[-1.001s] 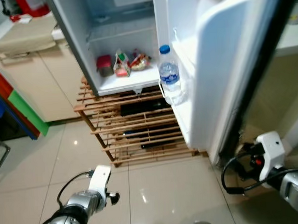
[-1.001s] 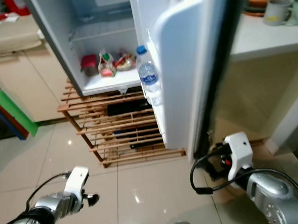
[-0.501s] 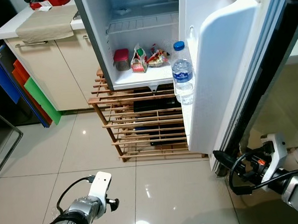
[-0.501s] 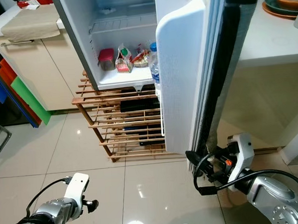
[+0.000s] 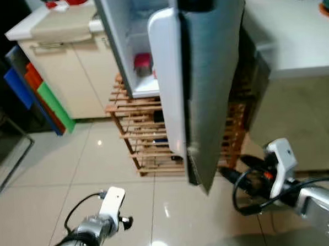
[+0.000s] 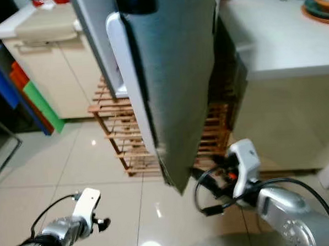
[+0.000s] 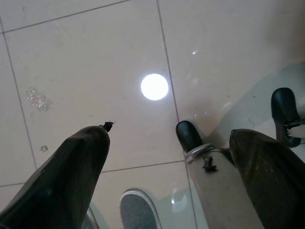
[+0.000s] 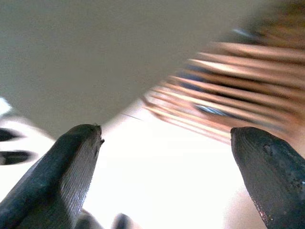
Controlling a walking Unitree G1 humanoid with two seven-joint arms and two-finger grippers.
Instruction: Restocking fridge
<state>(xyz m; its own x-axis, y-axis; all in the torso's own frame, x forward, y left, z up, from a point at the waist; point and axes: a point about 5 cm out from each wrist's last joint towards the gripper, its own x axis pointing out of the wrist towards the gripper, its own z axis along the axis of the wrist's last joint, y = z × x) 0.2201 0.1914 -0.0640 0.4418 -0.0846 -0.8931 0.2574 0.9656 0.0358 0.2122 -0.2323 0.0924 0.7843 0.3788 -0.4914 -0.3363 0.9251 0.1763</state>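
Door [image 5: 206, 82] has swung well toward shut since half a second ago: its grey outer face now fronts the camera, and the bottle and door shelves seen earlier are hidden behind it. Camera has shifted too. Fridge [image 5: 121, 42] interior shows as a narrow slice left of the door edge, with a red tub [image 5: 142, 63] on the bottom shelf. Wooden rack [image 5: 146, 140] sits under the fridge on the tiled floor [image 5: 57, 172].

Right gripper [image 8: 167, 157] is low, near the door's bottom corner, pointing at it; right wrist view shows its fingers [image 8: 66, 167] wide apart with nothing between, the grey door surface and blurred rack slats ahead. Right arm [image 5: 301, 196] shows in the eye views at lower right.

Left gripper [image 7: 167, 157] hangs idle over the floor, fingers spread, nothing held; left arm [image 5: 93, 228] at lower left.

White counter [image 5: 292, 33] stands right of the fridge, beige cabinet [image 5: 62, 67] to its left with coloured boards [image 5: 39, 96] leaning beside it.
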